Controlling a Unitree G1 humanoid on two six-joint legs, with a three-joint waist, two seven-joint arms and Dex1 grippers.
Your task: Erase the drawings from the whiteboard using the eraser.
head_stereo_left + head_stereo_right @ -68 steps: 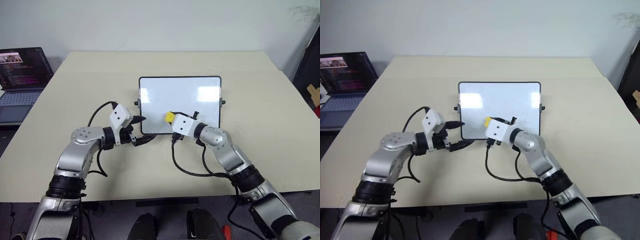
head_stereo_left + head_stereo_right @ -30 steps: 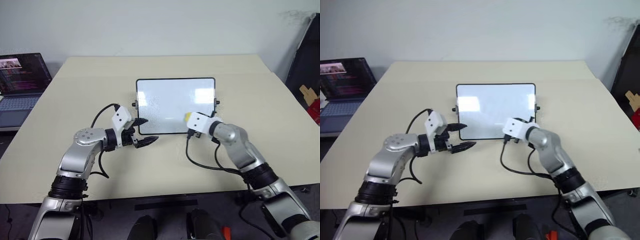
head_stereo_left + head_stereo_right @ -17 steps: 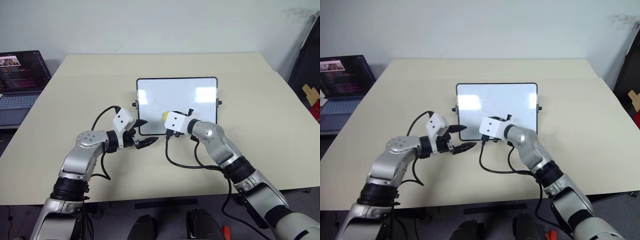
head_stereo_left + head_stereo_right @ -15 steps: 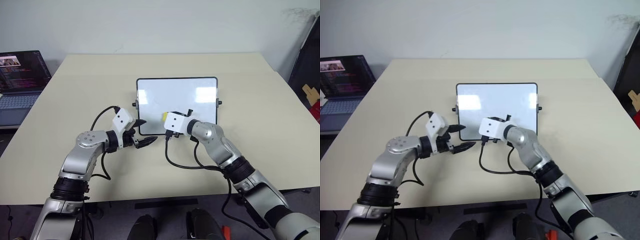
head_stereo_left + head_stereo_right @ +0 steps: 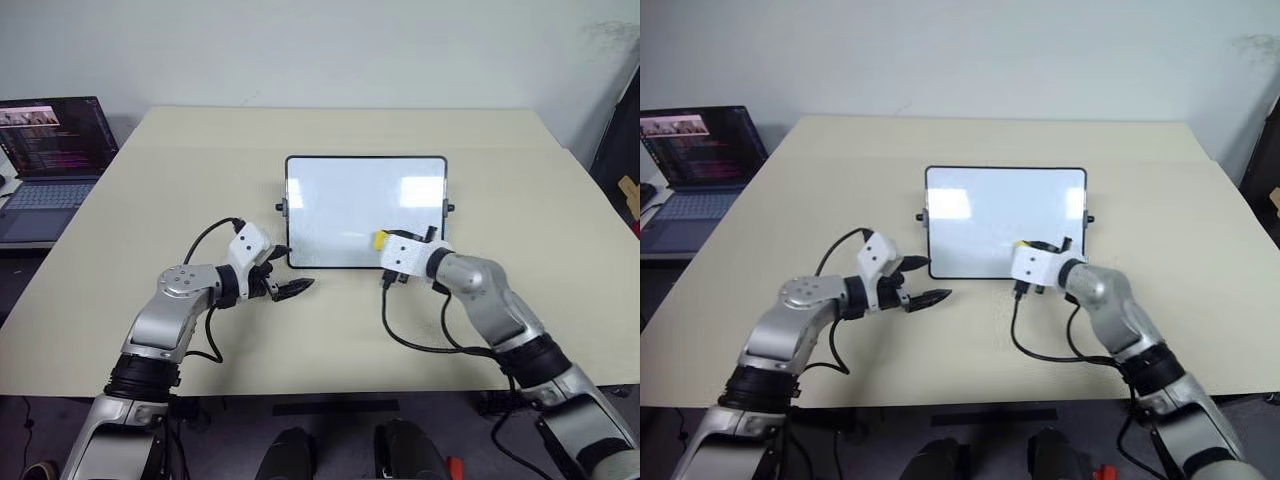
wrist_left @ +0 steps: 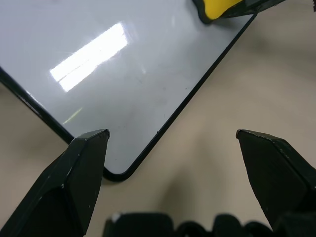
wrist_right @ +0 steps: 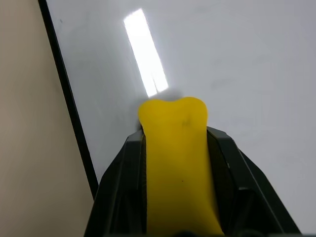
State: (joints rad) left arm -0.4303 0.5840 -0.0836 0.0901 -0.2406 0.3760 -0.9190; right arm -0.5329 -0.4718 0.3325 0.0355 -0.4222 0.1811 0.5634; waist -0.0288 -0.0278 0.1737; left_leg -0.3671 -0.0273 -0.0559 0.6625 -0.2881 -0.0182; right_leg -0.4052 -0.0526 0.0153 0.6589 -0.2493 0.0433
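Right wrist view: the right gripper (image 7: 175, 197) has its fingers clamped on the yellow eraser (image 7: 175, 148), pressed to the whiteboard (image 5: 350, 205) near its near right corner on the counter (image 5: 200, 180). Wiping looks nearly done; no drawings are visible. The left gripper (image 5: 290, 272) hangs wide open and empty at the near left corner. Next, setting the eraser down on the counter to the right of the board.

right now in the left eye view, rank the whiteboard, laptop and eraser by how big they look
1. whiteboard, clearly the largest.
2. laptop, smaller, though the picture's edge cuts it off and it sits off to the side, so its full size is unsure.
3. eraser, by far the smallest, held in the right gripper.
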